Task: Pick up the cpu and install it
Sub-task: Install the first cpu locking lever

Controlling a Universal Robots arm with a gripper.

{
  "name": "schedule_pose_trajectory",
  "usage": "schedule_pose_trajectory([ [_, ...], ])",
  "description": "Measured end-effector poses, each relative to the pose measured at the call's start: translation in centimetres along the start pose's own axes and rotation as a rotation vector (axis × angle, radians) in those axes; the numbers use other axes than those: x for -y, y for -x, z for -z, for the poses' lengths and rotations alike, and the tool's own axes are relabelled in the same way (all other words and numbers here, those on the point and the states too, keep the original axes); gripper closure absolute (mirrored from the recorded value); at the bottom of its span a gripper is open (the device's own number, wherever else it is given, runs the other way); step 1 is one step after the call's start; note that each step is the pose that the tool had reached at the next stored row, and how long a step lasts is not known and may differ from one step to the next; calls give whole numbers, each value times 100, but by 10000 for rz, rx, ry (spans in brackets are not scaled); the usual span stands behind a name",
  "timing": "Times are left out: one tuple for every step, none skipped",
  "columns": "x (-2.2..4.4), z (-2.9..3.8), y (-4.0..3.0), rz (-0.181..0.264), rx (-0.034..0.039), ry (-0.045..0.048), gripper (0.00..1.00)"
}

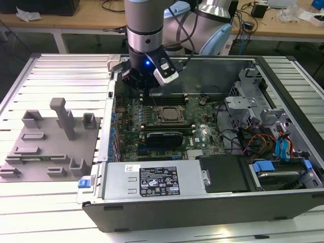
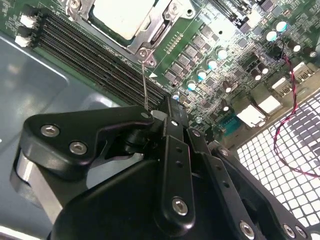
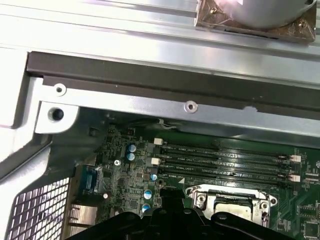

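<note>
One arm reached down into the open case (image 1: 212, 212), over the far part of the board (image 1: 203, 132), toward the exterior view's left. Its gripper (image 1: 143, 95) hung low above the memory slots (image 2: 90, 52), just beside the far corner of the socket (image 1: 169, 115) and not touching the chip.

The cpu (image 2: 122, 17) lay flat inside the socket, with its pale silver top facing up and the metal frame (image 2: 155, 30) around its edges. It was near the gripper but apart from it.

In the second wrist view the jaws seemed closed together, and no chip was between them. A thin wire lever (image 2: 144, 80) ran from the corner of the frame to the fingertips. Whether it was pinched or only touched, I could not tell.

On the near side of the socket a long black card (image 1: 163, 137) stood in the board. A grey fixture (image 1: 45, 147) rested on the slatted table (image 1: 66, 76), to the exterior view's left of the case and well apart from the gripper.
</note>
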State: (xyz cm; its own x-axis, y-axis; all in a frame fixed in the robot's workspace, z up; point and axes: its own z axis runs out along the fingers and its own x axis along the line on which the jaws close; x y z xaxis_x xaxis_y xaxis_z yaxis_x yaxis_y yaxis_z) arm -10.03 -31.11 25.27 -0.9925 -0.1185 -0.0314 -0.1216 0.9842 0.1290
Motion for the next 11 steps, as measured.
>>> schedule_pose_trajectory([
  [0,0,0,1,0,0,89],
  [3,0,20,-2,0,0,89],
  [7,-1,55,-6,-2,0,89],
  [14,-2,108,-11,-6,0,89],
  [17,-3,138,-12,-7,0,89],
  [21,-4,167,-15,-7,0,89],
  [26,-5,208,-20,-7,0,89],
  [29,-6,236,-21,-7,0,89],
  [35,-8,280,-25,-6,0,89],
  [39,-9,311,-29,-6,1,89],
  [43,-11,343,-34,-6,0,89],
])
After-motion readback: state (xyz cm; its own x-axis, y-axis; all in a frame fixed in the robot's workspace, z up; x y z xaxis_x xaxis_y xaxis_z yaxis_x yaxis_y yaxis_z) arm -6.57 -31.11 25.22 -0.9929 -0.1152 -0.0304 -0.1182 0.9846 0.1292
